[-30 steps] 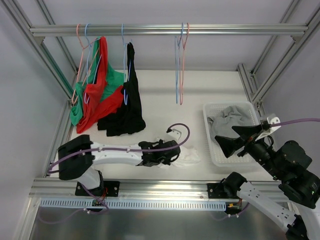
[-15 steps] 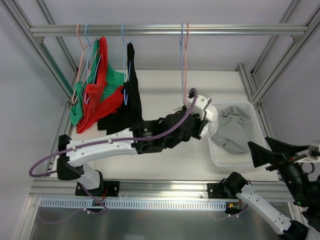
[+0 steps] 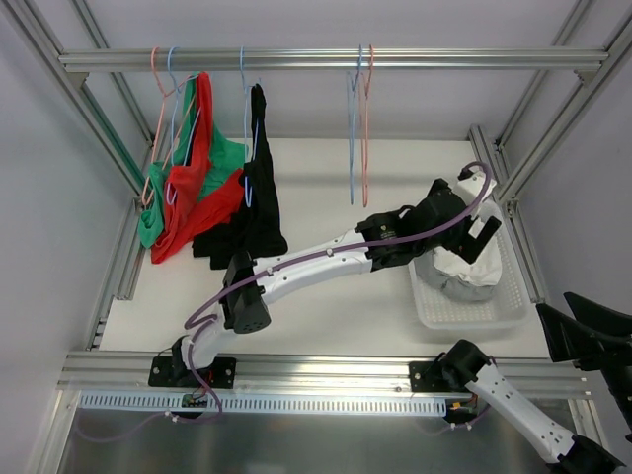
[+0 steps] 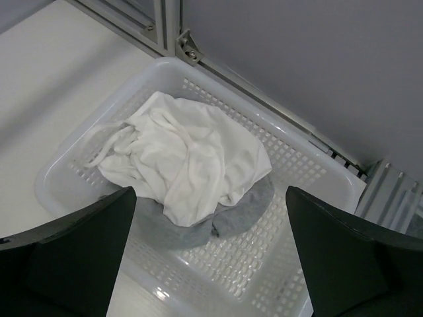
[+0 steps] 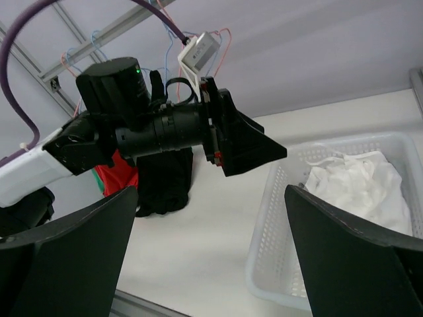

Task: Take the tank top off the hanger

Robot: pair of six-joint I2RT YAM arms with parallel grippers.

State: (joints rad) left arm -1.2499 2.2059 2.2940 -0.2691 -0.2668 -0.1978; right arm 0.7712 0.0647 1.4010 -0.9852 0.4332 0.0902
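left gripper (image 3: pixel 478 235) is no longer low at the front of the table, it now reaches out over the basket (image 3: pixel 432 307). white tank top (image 4: pixel 192 155) has left its fingers and lies bunched in the basket on the grey garment (image 4: pixel 246 212), the jaws now spread wide and empty. right gripper (image 3: pixel 585 331) has pulled back from over the basket to the near right corner.

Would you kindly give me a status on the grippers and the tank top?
Left gripper open, over the basket. Right gripper open, empty. White tank top off its hanger, in the basket atop a grey garment. Nothing in the way.
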